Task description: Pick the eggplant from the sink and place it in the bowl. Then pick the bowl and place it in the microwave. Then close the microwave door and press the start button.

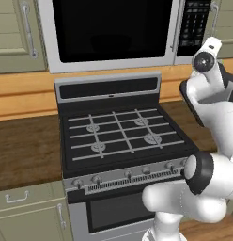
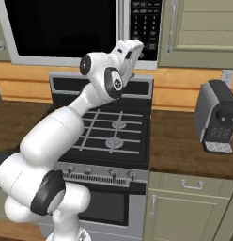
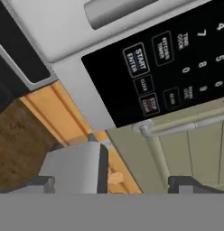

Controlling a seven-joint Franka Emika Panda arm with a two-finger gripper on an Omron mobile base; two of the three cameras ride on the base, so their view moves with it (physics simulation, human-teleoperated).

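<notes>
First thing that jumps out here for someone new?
The white arm, raised in front of the microwave, whose door is shut above the black gas stove. In the hand view, the open fingers face the black keypad, with its START/ENTER button straight ahead.

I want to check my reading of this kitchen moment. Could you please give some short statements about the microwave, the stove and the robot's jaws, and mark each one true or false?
1. The microwave door is shut. True.
2. The gripper has its jaws closed on a bowl. False: the jaws stand open and hold nothing.
3. The hand view shows the keypad panel with a START/ENTER button. True.
4. A pot stands on the stove. False: its grates are bare.
5. A coffee machine stands on the counter right of the stove. True.
6. The fingertips press the start button. False: they are apart from the panel.
</notes>
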